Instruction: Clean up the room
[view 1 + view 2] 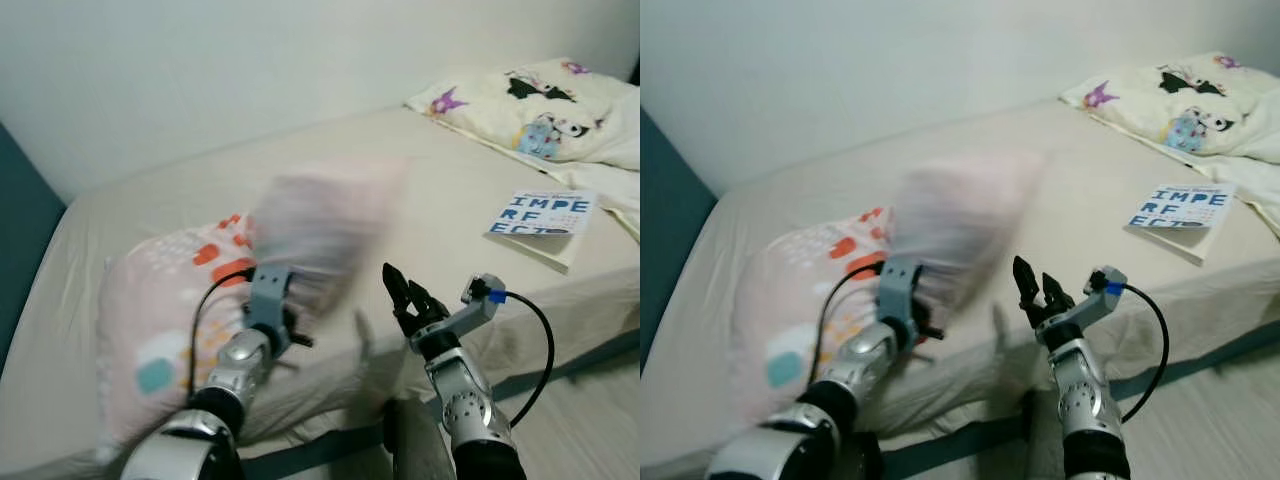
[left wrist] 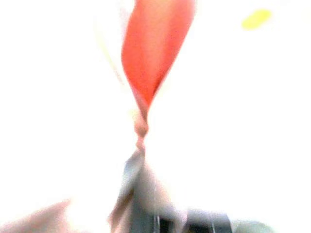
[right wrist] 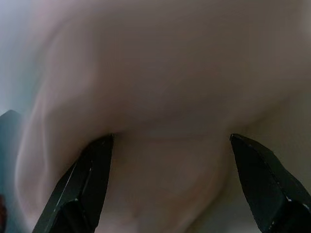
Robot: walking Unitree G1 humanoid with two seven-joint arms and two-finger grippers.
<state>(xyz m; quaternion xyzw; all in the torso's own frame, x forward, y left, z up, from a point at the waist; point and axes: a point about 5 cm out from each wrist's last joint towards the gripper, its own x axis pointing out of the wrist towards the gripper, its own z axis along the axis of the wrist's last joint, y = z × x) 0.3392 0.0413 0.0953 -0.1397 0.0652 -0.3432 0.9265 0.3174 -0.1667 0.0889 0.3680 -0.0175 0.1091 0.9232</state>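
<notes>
Nearest, both silver arms reach forward over the edge of the wide bed with a beige fitted sheet [image 1: 440, 190]. The left gripper [image 1: 290, 300] is pushed into the pale pink pillow printed with orange, teal and yellow shapes [image 1: 160, 320]; its black fingers are buried in the fabric, so whether they are apart or together cannot be told. In the left wrist view the cloth is bunched into a tight fold, a red-orange patch narrowing to a twist, overexposed white on both sides. The part of the pillow above that gripper is lifted off the sheet and smeared with blur, while its lower end lies on the mattress near the bed's front left corner.

Just beside it, the right gripper [image 1: 403, 293] is held level at the bed's front edge, near the raised pillow. The right wrist view shows its two black fingers [image 3: 87, 184] spread wide apart, with pinkish fabric in front of them and nothing between them.

Farther back on the right, a white paperback book with blue block letters on its cover [image 1: 545, 222] lies flat on the sheet, well apart from the pillow. Beyond it, at the far right corner, lies a cream pillow with cartoon character prints [image 1: 530, 105]. A plain white wall [image 1: 200, 70] runs behind the bed, and a dark teal panel [image 1: 20, 230] borders its left side.
</notes>
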